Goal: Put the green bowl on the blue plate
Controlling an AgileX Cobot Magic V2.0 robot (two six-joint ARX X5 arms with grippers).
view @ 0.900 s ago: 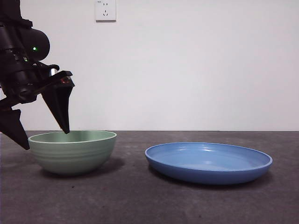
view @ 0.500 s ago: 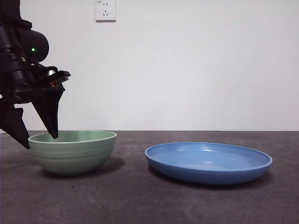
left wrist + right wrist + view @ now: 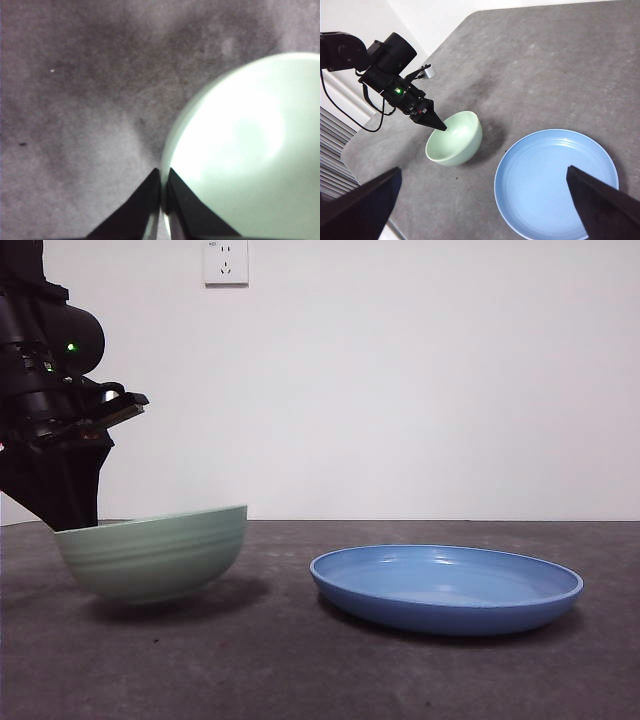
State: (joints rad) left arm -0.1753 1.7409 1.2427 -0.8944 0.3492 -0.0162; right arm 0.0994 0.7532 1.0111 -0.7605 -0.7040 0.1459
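The green bowl (image 3: 155, 560) is at the left of the dark table, tilted, with its rim higher on the side facing the blue plate (image 3: 445, 585). My left gripper (image 3: 70, 518) is shut on the bowl's left rim. In the left wrist view its jaws (image 3: 162, 176) close on the rim of the bowl (image 3: 250, 150). The plate lies flat and empty to the right. The right wrist view shows the bowl (image 3: 455, 140), the plate (image 3: 555, 185) and the left gripper (image 3: 437, 125) from high above. My right gripper (image 3: 483, 169) is open and empty, high over the table.
A white wall with a socket (image 3: 226, 262) stands behind the table. The table's rounded left edge (image 3: 370, 135) is close to the bowl. A gap of bare table (image 3: 285, 590) lies between bowl and plate.
The left gripper's jaws closed on the bowl's left rim. The bowl, level before, now tilts with its plate-side rim raised.
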